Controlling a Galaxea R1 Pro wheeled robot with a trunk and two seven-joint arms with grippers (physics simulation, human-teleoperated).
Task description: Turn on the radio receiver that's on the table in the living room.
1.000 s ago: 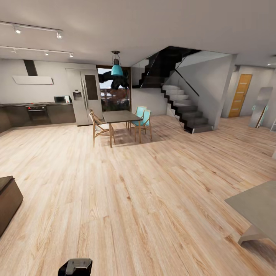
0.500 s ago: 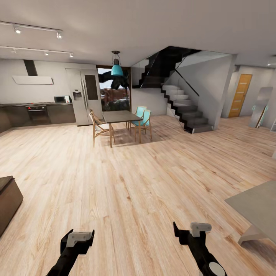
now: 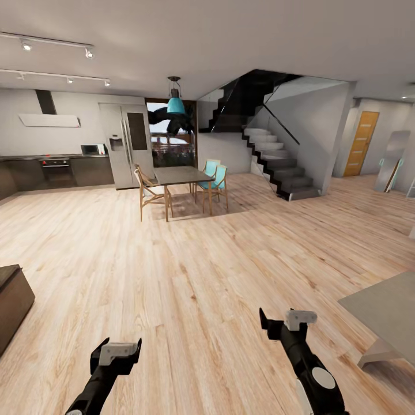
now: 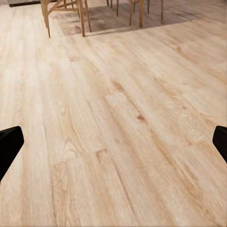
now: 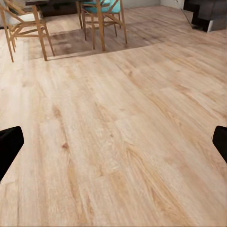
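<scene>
— Down at the near edge of the head view: left gripper (image 3: 120, 347) and right gripper (image 3: 288, 320), both hovering over the wood floor (image 3: 202, 271), well apart from each other.

— Jaws?

— Spread wide on both. Black fingertips (image 4: 8, 144) at opposite edges of the left wrist view, floor planks between them. Same in the right wrist view: fingertips (image 5: 8, 142) far apart, nothing held.

— And the low grey table (image 3: 387, 308)?

— Just a corner of it, at the right edge of the head view, on the right arm's side, resting on a pale slanted support. Near the right gripper, not touching it.

— Farther off?

— Dining table (image 3: 181, 174) in the middle distance, with a wooden chair (image 3: 148, 190) on its left and two teal chairs (image 3: 216, 173) on its right. Teal hanging lamp (image 3: 176, 104) above. Behind, a tall grey fridge (image 3: 129, 144), and left of that a dark kitchen counter with an oven (image 3: 56, 170).

— To the right of those?

— Dark staircase (image 3: 276, 161) climbing away leftward, then an orange door (image 3: 362, 143), then a mirror (image 3: 393, 158) leaning on the wall. At the left edge, a dark cabinet (image 3: 11, 300) on the floor.

— Anything else in the wrist views?

— Chair legs at the far end of the floor in both.
</scene>
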